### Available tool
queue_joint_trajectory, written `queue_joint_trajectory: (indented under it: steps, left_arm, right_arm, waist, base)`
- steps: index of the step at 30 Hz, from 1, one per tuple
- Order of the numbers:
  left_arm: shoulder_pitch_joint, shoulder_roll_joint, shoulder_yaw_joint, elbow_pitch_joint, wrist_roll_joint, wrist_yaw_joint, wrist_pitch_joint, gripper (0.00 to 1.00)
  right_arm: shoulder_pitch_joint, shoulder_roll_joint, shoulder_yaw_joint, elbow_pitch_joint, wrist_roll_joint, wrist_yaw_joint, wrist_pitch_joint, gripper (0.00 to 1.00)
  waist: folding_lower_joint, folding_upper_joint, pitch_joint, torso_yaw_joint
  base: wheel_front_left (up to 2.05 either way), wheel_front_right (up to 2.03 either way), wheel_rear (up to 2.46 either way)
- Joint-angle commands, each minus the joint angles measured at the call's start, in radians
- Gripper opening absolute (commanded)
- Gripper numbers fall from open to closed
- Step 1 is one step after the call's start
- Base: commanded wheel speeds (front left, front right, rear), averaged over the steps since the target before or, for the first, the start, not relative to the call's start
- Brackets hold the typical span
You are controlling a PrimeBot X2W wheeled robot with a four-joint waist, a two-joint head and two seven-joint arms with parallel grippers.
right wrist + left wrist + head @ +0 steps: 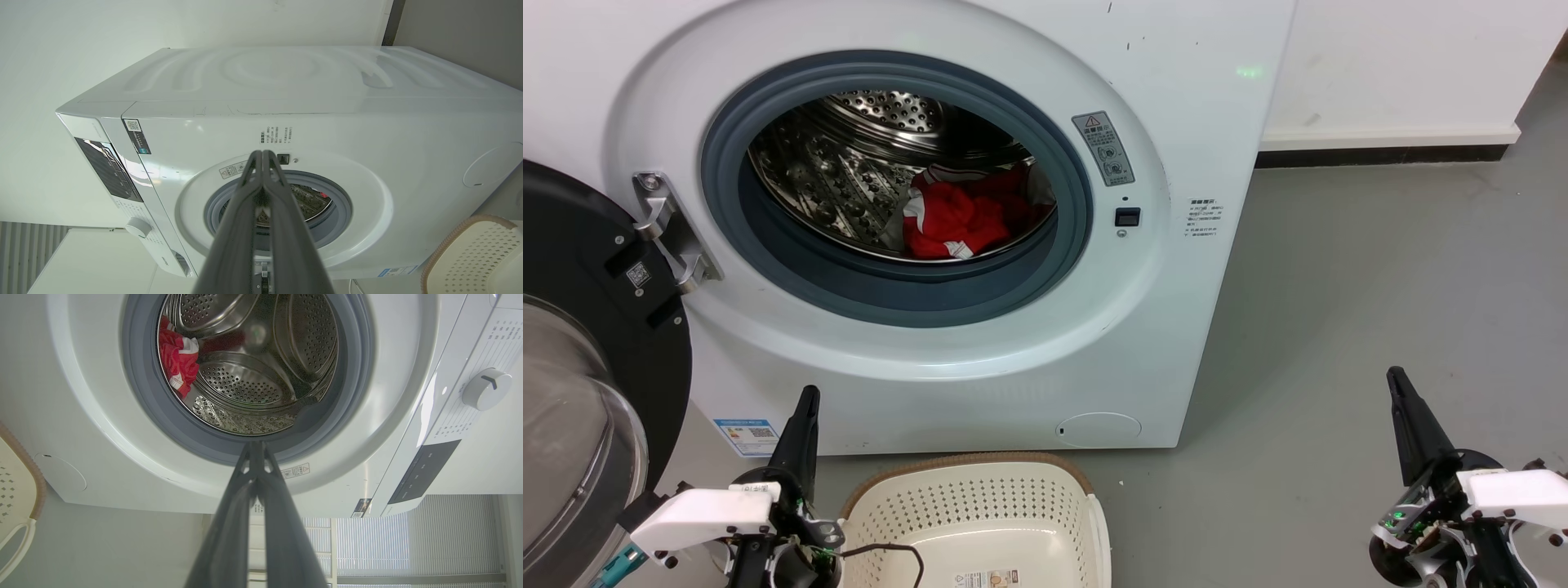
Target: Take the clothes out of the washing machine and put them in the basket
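Red clothes lie in the drum, up ahead of the left gripper, their lower edge hidden behind the washing machine gasket. The basket sits just right of that gripper (near side cut off). The right gripper is well apart, and both pairs of fingers are pressed together.

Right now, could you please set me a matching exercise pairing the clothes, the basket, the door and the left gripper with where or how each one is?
Column one:
1. clothes
2. basket
3. door
4. left gripper

Column two:
A. swung open on the robot's left
B. shut, holding nothing
C. lying in the drum
D. standing on the floor in front of the washing machine

Pairs: 1-C, 2-D, 3-A, 4-B.
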Motion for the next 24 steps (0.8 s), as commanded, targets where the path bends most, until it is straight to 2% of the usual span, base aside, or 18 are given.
queue_joint_trajectory:
  steps: [1,16,17,24]
  left_arm:
    - [-0.005,-0.002,0.002,-0.001,0.000,-0.003,0.001,0.00]
    - [-0.005,-0.002,0.002,-0.001,0.000,-0.003,0.001,0.00]
    - [0.000,0.000,0.000,0.000,0.000,0.000,0.000,1.00]
    - [0.001,0.000,-0.042,-0.006,0.016,0.000,-0.031,1.00]
  right_arm:
    - [-0.014,0.004,0.000,0.002,-0.005,0.000,0.002,0.00]
    - [-0.014,0.004,0.000,0.002,-0.005,0.000,0.002,0.00]
    - [0.000,0.000,0.000,0.000,0.000,0.000,0.000,1.00]
    - [0.020,0.000,0.017,-0.022,-0.015,0.000,-0.031,1.00]
  waist:
    - [0.0000,0.0000,0.000,0.000]
    - [0.0000,0.0000,0.000,0.000]
    - [0.0001,0.0000,0.000,0.000]
    - [0.0000,0.0000,0.001,0.001]
  base:
    - [0.00,0.00,0.00]
    - [0.00,0.00,0.00]
    - [0.00,0.00,0.00]
    - [0.00,0.00,0.00]
